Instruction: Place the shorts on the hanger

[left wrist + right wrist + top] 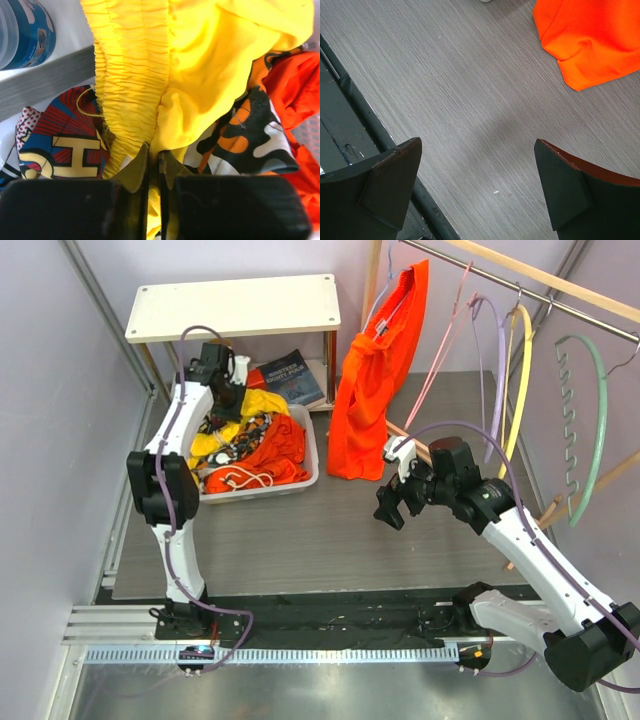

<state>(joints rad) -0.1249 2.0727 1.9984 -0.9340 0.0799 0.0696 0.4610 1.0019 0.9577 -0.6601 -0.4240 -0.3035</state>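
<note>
Over the far-left part of the white bin (305, 478), the left gripper (154, 161) has its jaws drawn almost together on a fold of the shorts (200, 75), just beside the gathered waistband. Only a narrow pinch of yellow fabric sits between the fingertips. The shorts lie bunched on top of the heap inside the bin, touching the comic-print cloth (60, 145) on one side and the camouflage cloth (250, 137) on the other. Hazard 1: a grip this shallow may slip as the arm lifts, dropping the shorts back into the bin. Hazard 2: the neighbouring cloths, or the orange cloth (280, 455) with its white cord (245, 478) at the near side of the bin, may cling and ride up with the load. Hazard 3: a single-point hold is likely to leave the shorts hanging crumpled, which would make threading onto a bar difficult. Just right of the bin is the hanging orange garment (375, 390), which a wide swing could brush. Further right of the bin, the right gripper (477, 175) hovers over the bare table (470, 75), jaws spread wide and empty. The hanger (441, 350) hangs well to the right of the bin with nothing steadying it. A hand-over pressed against it could set it swinging or unhook it.
</note>
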